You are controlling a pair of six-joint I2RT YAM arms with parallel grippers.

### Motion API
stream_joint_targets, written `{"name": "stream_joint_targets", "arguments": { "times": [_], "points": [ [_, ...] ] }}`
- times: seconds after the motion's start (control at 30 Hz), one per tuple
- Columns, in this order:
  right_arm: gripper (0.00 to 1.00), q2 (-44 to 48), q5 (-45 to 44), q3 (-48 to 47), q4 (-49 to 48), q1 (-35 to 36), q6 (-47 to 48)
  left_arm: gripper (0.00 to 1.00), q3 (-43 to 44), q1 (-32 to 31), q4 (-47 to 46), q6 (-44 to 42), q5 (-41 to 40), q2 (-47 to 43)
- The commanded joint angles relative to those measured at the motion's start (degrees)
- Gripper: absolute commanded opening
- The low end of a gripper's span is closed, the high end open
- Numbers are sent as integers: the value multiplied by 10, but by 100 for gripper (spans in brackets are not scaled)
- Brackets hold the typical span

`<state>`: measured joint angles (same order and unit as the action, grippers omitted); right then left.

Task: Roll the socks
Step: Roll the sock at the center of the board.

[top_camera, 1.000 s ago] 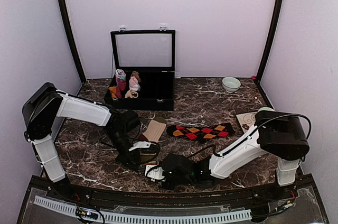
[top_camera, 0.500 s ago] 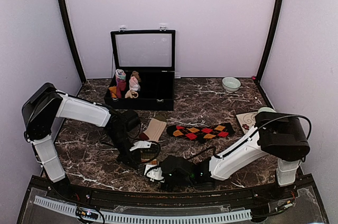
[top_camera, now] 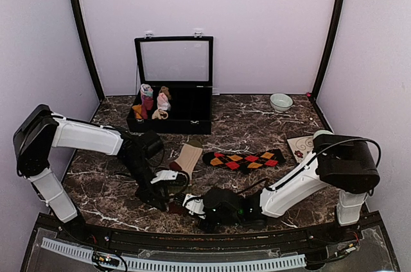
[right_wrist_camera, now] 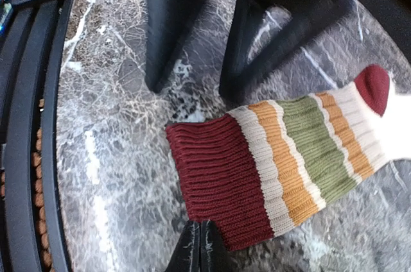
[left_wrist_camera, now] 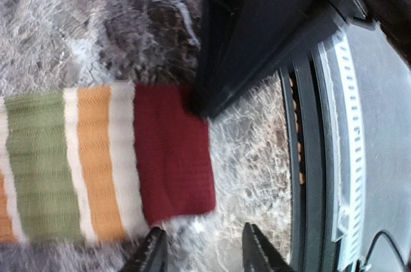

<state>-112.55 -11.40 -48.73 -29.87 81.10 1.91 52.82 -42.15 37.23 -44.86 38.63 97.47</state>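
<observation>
A cream sock with orange and green stripes lies flat near the table's front, its maroon end nearest the grippers. The same sock fills the right wrist view. A black argyle sock lies flat to its right. My left gripper is open just past the maroon end, with only marble between its fingers. My right gripper is shut, its tips against the near edge of the maroon band; no fabric shows between them. In the top view the left gripper and the right gripper sit close together.
A black box with its lid raised stands at the back left, holding small sock rolls. A pale bowl sits at the back right and a patterned tile at the right. The black front rail runs close by.
My left gripper has opened and let go of the sock's maroon end, and the left arm has drawn back to the left. The right gripper stays shut at the sock's edge.
</observation>
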Motion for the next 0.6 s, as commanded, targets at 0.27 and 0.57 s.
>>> {"name": "stream_joint_targets", "arguments": {
  "times": [0.27,0.57],
  "points": [
    [0,10,239,-45,128,-104,-241,44,-71,-14,-10,-48,-95,-175],
    [0,-18,399,-67,116,-171,-423,43,-96,-89,-51,-69,-163,-185]
  ]
}}
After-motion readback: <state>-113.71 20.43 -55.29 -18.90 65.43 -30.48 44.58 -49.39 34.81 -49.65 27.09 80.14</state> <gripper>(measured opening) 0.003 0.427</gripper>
